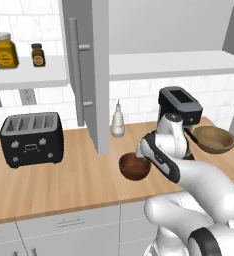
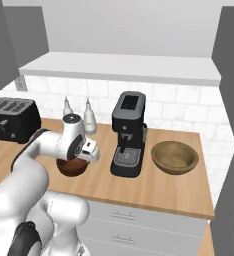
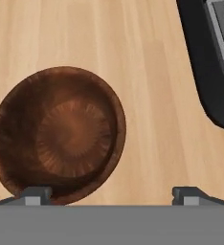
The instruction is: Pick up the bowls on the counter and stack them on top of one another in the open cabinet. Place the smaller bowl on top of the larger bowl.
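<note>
Looks like it's going for the smaller bowl (image 3: 59, 136) first, sitting lower left of the hand view on the counter (image 3: 147, 95). Gripper (image 3: 112, 194) jaws apart, one tip over the rim. Next: drop and close. Larger bowl (image 2: 174, 157) waits at right.

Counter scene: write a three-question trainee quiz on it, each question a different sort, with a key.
1. True or false: the smaller bowl is already stacked inside the larger bowl.
2. What stands between the two bowls in the right base view? A) toaster B) coffee machine C) spice jar
3. Fill in: in the hand view the fingertips stand ____, with the smaller bowl's rim at one of them.

Key: 1 false, both sit apart on the counter; 2 B; 3 apart.
</note>
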